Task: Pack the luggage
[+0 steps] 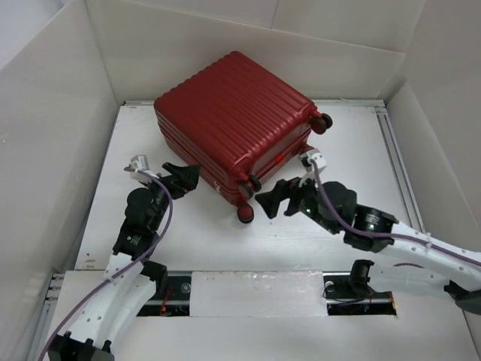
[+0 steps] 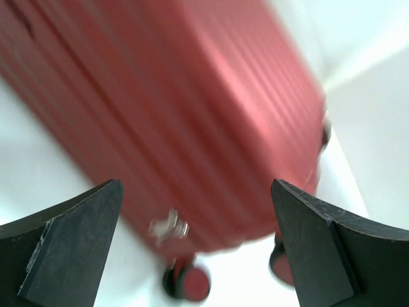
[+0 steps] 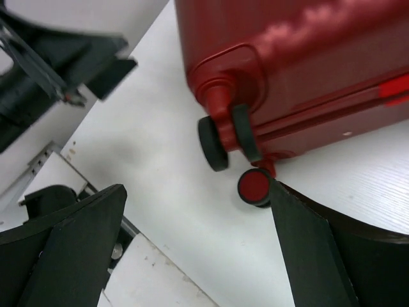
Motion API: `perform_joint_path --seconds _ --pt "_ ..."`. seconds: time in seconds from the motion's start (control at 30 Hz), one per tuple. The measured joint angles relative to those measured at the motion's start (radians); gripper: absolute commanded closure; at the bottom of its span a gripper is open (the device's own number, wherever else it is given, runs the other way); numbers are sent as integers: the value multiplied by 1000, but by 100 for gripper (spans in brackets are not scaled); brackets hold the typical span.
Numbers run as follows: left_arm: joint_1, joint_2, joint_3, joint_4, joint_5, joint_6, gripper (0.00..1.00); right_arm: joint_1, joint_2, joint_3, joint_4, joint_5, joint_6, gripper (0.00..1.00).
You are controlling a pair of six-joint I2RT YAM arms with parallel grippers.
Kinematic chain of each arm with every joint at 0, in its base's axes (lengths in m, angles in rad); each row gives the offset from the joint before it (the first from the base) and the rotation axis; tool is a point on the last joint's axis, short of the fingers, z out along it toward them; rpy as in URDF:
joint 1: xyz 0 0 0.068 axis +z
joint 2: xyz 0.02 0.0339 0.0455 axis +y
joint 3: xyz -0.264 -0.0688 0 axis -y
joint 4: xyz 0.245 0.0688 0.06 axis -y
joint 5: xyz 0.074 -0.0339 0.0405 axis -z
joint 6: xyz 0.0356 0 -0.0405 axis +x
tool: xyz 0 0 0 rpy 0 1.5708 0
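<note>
Tabletop comes first: the white tabletop (image 1: 225, 241) lies flat in front of my two bases. On its far middle rests the luggage (image 1: 237, 120), a large dark-red ribbed hard-shell suitcase. It lies on its broad side with the shell shut, so none of the inside shows.

My left pincer (image 1: 189, 179) hangs just beside the case's near-left edge, fingers spread wide with nothing between them. My right pincer (image 1: 270, 198) sits near the near corner, equally wide and empty.

Close to that corner are the small dark wheels (image 3: 220, 142) with red hubs, touching neither of my fingers. My left wrist view also shows a small silvery fitting (image 2: 169, 227) low on the seam, too blurred to name.

I judge the work now is at that seam. To do it well, I should steady the shell with one pincer so the case cannot roll or skid. The other should come in level along the seam, clear of the wheels, and close only once squarely on the fitting.
</note>
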Motion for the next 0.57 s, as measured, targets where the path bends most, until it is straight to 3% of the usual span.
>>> perform_joint_path --seconds 0.3,0.57 --pt "-18 -158 40 -200 107 87 0 0 -343 -23 -232 234 111 0" --pt "-18 -119 137 -234 192 124 0 0 -594 -169 -342 373 232 0"
